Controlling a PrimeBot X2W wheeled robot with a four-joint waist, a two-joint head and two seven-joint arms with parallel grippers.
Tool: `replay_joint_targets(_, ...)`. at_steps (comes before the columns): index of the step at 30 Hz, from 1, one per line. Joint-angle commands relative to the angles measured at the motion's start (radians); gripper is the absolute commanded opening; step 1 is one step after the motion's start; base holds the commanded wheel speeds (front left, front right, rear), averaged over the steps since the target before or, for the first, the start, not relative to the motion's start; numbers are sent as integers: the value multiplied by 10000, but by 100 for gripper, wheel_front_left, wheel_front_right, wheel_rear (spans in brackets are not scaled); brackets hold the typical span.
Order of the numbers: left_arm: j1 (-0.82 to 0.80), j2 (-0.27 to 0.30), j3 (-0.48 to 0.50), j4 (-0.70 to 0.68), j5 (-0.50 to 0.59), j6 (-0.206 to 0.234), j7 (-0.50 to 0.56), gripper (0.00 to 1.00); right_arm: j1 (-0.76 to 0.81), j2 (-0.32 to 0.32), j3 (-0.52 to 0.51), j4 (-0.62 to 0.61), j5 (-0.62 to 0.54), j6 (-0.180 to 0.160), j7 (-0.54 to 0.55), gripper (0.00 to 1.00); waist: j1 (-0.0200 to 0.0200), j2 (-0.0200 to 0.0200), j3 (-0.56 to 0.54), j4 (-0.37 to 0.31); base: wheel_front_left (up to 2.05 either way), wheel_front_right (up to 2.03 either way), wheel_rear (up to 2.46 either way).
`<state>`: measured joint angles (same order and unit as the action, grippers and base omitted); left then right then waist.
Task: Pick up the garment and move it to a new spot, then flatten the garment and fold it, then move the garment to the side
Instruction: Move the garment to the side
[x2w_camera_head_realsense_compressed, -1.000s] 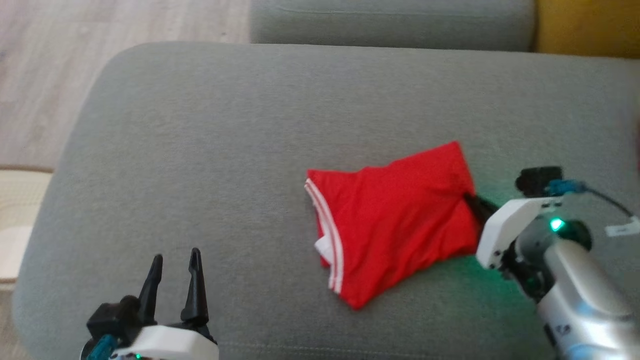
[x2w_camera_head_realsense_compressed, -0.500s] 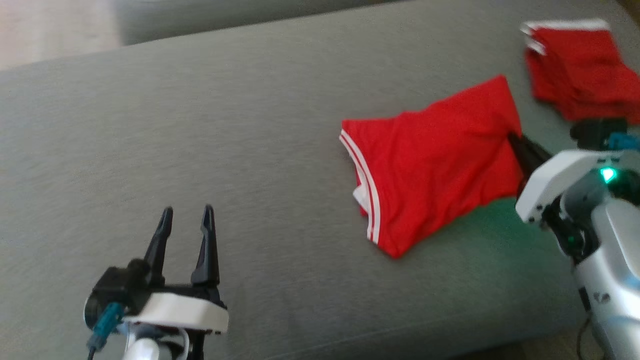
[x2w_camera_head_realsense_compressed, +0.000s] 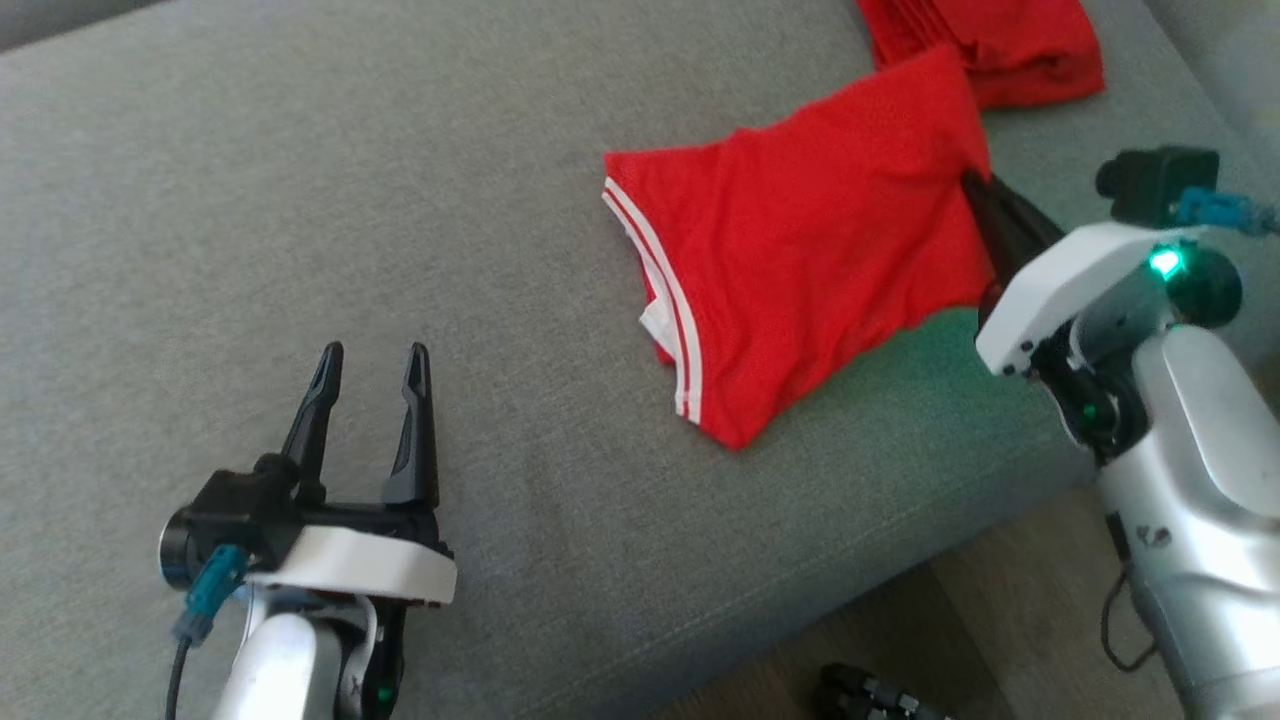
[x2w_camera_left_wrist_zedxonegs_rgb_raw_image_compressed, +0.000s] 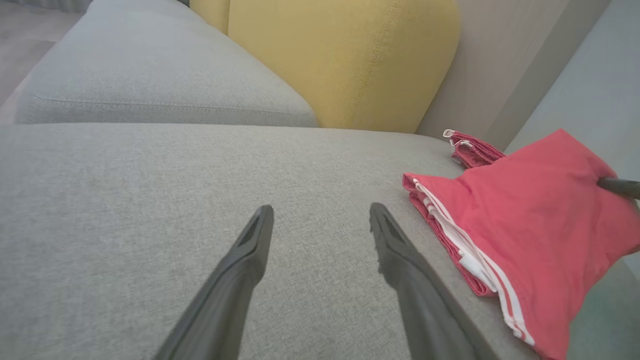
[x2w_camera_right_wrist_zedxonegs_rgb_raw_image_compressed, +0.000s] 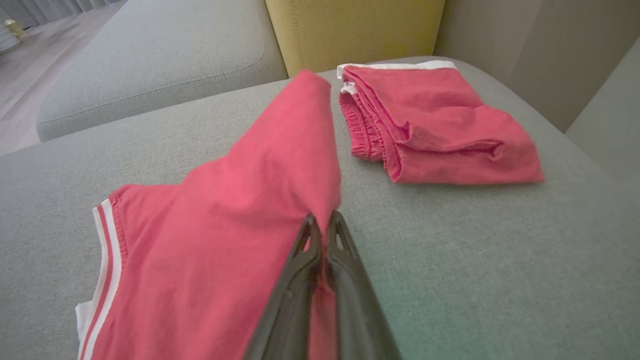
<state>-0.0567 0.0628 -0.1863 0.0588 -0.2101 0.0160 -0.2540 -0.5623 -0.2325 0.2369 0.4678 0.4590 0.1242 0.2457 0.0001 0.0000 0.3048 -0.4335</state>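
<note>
**Pinching the folded red fabric garment (x2w_camera_head_realsense_compressed: 810, 250) at its edge on the sofa**

Clamping the plain edge of the red garment, the right gripper (x2w_camera_head_realsense_compressed: 975, 192) has its two long dark fingers pressed together on the cloth; the right wrist view shows the fabric (x2w_camera_right_wrist_zedxonegs_rgb_raw_image_compressed: 225, 240) caught between the closed tips (x2w_camera_right_wrist_zedxonegs_rgb_raw_image_compressed: 322, 220). The garment sits on the wide grey woven sofa cushion (x2w_camera_head_realsense_compressed: 300, 200), toward the robot's right. Its pinched side rises off the cushion toward the fingers. The opposite end, trimmed with two white stripes, lies on the fabric surface. A small white tab shows beside the stripes.

The left gripper (x2w_camera_head_realsense_compressed: 372, 355) hovers over bare grey cushion well apart from the garment, its fingers spread and holding nothing. In the left wrist view the fingers (x2w_camera_left_wrist_zedxonegs_rgb_raw_image_compressed: 321, 210) stand wide apart, with the garment (x2w_camera_left_wrist_zedxonegs_rgb_raw_image_compressed: 525, 215) off to the side.

A second folded red garment with a white waistband (x2w_camera_right_wrist_zedxonegs_rgb_raw_image_compressed: 430, 130) lies just beyond the held one, near the far corner of the cushion (x2w_camera_head_realsense_compressed: 990, 40). A mustard-yellow upholstered backrest (x2w_camera_left_wrist_zedxonegs_rgb_raw_image_compressed: 340, 60) stands behind the seat. Brown wooden floor (x2w_camera_head_realsense_compressed: 1000, 620) shows below the cushion's near edge.
</note>
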Motion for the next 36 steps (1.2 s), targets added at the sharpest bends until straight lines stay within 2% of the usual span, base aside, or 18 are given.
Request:
replay_joint_targets(1,-342,72,216,-277,105,-47,-78,100,-659,19,105,-263,-125,65,-262,0,-1,0,205,-14,0,0,0)
replay_joint_targets(9,-290,4,167,-407,-3,49,-78,100,-1845,68,-326,430,-476,65,-337,0,-1,0,76,726,0,0,0)
replay_joint_targets(19,-140,-76,115,-553,-206,178,-78,100,-3610,-638,-1867,2503,-1681,65,-664,0,-1,0,-82,1860,0,0,0)
replay_joint_targets(30,-84,-104,13,-595,-197,188,-78,100,-5236,-1041,-3776,4671,-3078,65,-1422,0,-1,0,25,2405,0,0,0)
replay_joint_targets(36,-107,-113,-114,-559,-191,181,-78,100,-5765,-1508,-4904,5502,-4098,65,-1775,0,-1,0,152,2653,0,0,0)
